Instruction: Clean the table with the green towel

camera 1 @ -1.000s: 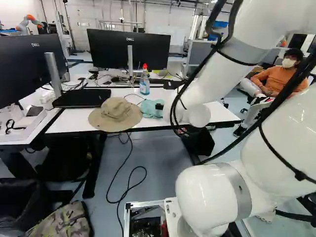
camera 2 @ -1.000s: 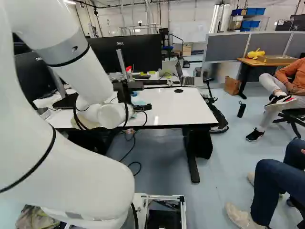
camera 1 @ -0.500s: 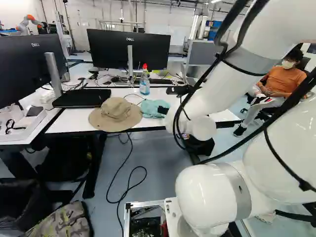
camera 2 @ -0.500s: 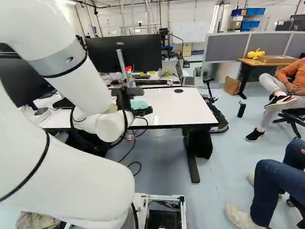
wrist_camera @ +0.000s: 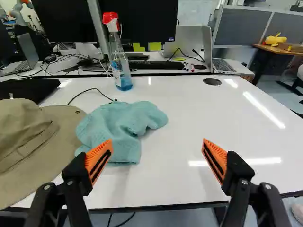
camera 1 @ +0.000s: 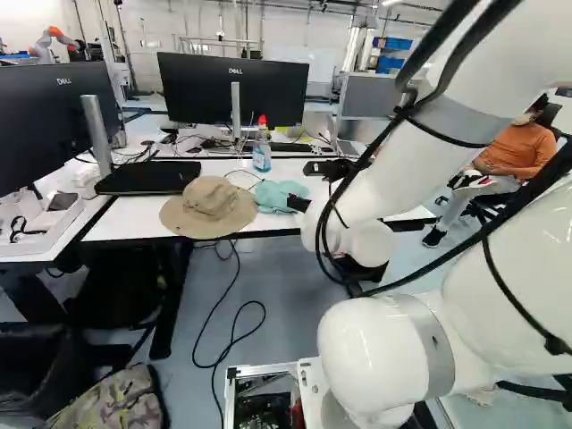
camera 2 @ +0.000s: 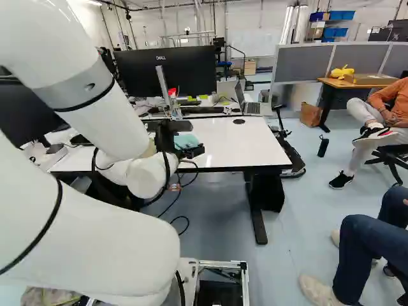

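My gripper point(camera 2: 191, 152) is at the near edge of the white table point(camera 2: 239, 143) in the right base view, partly hidden by the arm. In the wrist view the gripper point(wrist_camera: 157, 142) is open, with only bare tabletop, the hat's brim and the towel's near side showing around its orange-padded fingers. The crumpled blue-green towel point(wrist_camera: 124, 127) lies on the table ahead of the finger nearer the hat, not gripped. The same towel shows beside the hat in the left base view, where a dark part of the gripper overlaps its right side.
A tan brimmed hat point(wrist_camera: 28, 137) lies right beside the towel. Behind the towel stands a spray bottle point(wrist_camera: 120, 61) with a red head, and a thin black cable point(wrist_camera: 90, 90) runs over the tabletop. Monitors point(camera 1: 234, 88) and a laptop point(wrist_camera: 220, 59) stand farther back. Another robot point(camera 1: 52, 40) is distant.
In the left base view the arm's wrist has shifted right and the gripper has drawn back from the towel towards the near edge. Towel, hat and base have stayed put.
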{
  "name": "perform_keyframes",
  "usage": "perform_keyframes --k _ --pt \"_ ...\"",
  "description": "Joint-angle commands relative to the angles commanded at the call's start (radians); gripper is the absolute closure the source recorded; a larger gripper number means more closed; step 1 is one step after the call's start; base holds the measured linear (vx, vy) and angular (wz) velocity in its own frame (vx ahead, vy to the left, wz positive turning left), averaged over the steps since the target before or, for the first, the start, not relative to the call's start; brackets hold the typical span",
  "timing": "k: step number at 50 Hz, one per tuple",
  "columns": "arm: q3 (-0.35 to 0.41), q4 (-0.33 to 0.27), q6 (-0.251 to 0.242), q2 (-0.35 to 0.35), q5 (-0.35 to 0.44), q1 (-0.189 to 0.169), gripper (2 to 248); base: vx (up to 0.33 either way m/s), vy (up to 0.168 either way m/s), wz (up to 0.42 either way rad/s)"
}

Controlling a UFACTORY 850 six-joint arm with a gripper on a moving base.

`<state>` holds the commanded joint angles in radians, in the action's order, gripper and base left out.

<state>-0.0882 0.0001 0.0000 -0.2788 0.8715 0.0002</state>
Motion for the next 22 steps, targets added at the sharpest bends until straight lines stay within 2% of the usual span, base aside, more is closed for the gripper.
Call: perform_keyframes --k 22 --pt "0.001 0.0 0.0 0.0 0.001 0.0 3 0.0 0.0 0.0"
